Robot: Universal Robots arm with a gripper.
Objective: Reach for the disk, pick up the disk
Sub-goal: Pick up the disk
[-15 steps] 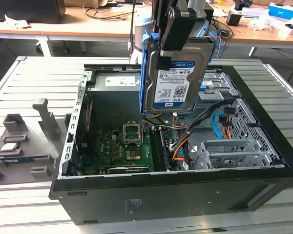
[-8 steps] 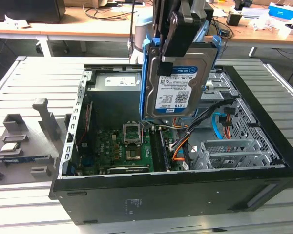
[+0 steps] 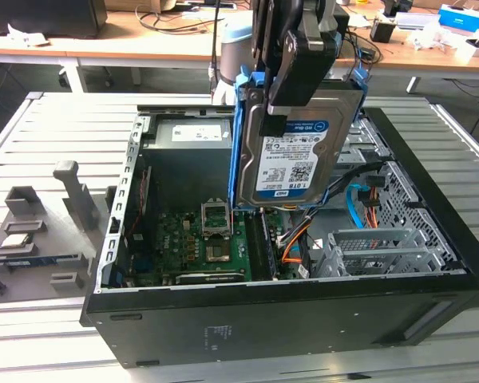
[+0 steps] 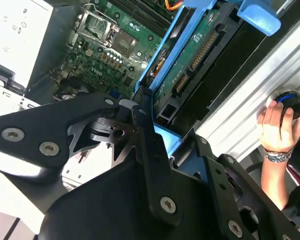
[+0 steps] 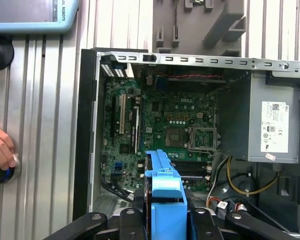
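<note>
An open black desktop computer case lies on its side on a ribbed grey metal table, showing a green motherboard, orange and blue cables and a silver drive cage, while a person's hand rests on a black knob at the table's edge. The black gripper reaches down from above, closed on the disk, a silver-black rectangular hard drive with a white-and-blue label and bright blue plastic side rails. The disk hangs upright, clear above the case's interior.

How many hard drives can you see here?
1. The disk hangs upright in the gripper, lifted above the open computer case; both wrist views show its blue rails. More could be hidden in the drive cages.
</note>
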